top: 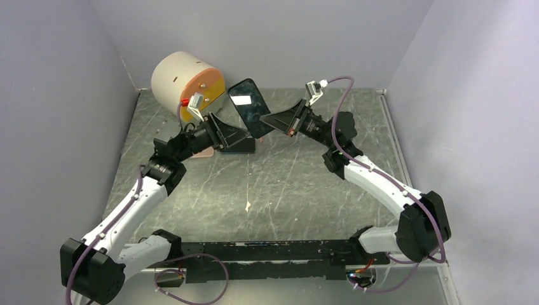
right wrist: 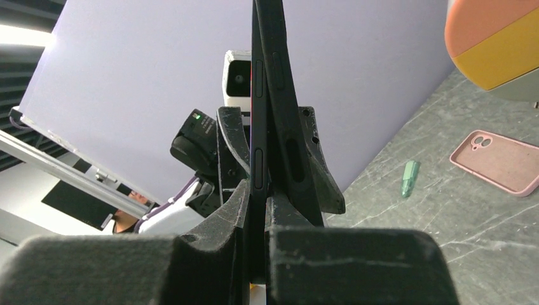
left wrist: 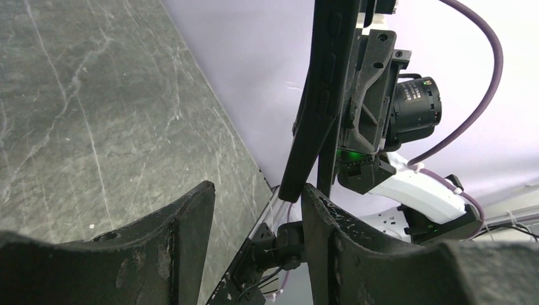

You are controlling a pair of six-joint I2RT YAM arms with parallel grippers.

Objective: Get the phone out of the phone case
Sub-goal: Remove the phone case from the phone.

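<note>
The phone (top: 250, 108) is held upright above the desk (top: 286, 184), clamped at its edge by the right claw (top: 272, 121). The left claw (left wrist: 257, 190), its jaws apart, is best closed on the parted phone case (right wrist: 293, 152) alone, then drawn away squarely.

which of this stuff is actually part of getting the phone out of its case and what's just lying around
Part of the job: phone; its black case, gaping away from it; right claw, shut on the phone; left claw, open at the phone's lower end.

Lying about: pink case; small green piece; round drum with an orange and yellow face.
</note>
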